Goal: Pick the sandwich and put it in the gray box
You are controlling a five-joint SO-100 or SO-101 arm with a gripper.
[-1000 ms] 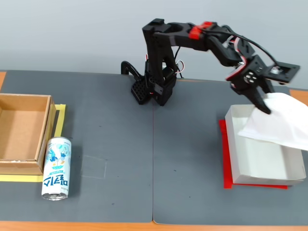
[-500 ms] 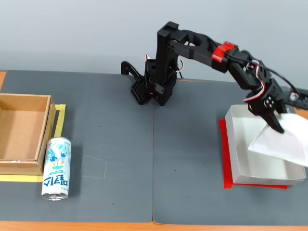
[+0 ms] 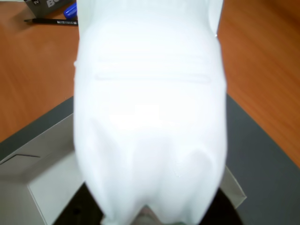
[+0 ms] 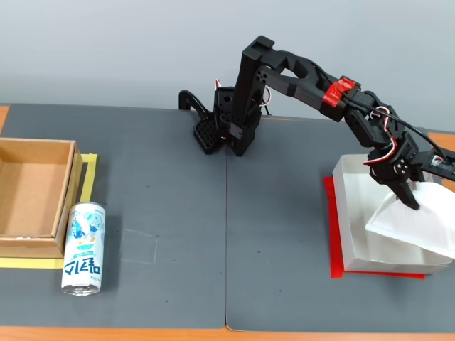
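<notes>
Fixed view: sandwich [image 4: 416,222] over gray box [image 4: 355,213]; can [image 4: 84,247], brown box [image 4: 32,195] far left.

white sandwich [image 4: 416,222], pale grey box [image 4: 353,213] over red sheet [image 4: 332,234], blue-and-white can [image 4: 84,248]

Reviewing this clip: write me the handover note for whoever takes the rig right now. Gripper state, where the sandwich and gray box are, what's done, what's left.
Gripper: shut on the sandwich, low over the gray box at the right of the fixed view.
Sandwich: held over the box, its far end sticking out past the right wall; the wrist view shows it filling the frame over the box edge.
Gray box: on its red sheet, right side of the mat.
Can and brown cardboard box: at the left, apart from the arm.
Done: pick and carry.
Left: release, check the sandwich settles inside, retract the arm.
</notes>
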